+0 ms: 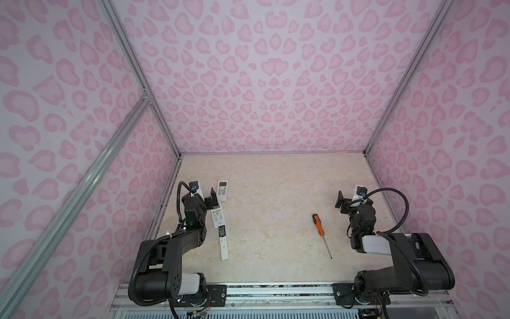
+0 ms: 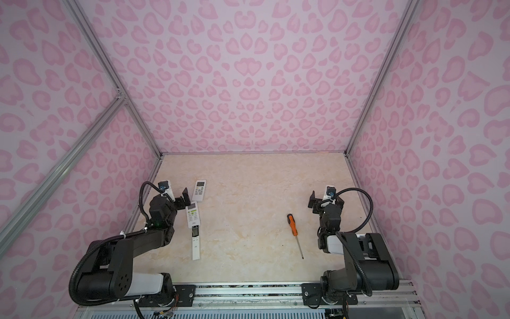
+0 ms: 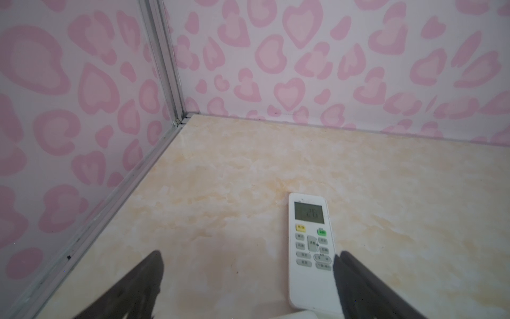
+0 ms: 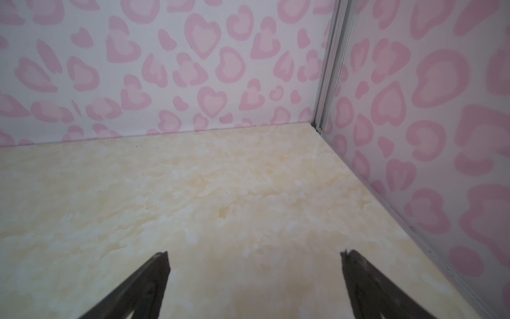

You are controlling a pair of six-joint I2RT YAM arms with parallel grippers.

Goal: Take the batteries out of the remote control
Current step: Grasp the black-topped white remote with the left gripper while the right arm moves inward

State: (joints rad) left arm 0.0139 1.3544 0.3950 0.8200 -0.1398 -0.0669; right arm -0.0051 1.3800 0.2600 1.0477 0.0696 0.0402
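Gripper L (image 3: 247,255) & gripper R (image 4: 254,254) — both wide open, nothing held.

Three white remotes lie face up in a rough line on my left, around nine o'clock from the middle of the table (image 1: 276,179). The far remote (image 1: 222,190), at ten o'clock, has a grey screen above one yellow and one green button. The middle remote (image 1: 217,218) shows green buttons. The slim remote (image 1: 224,244), at eight o'clock, carries a small dark screen at its far end, close against the middle one.
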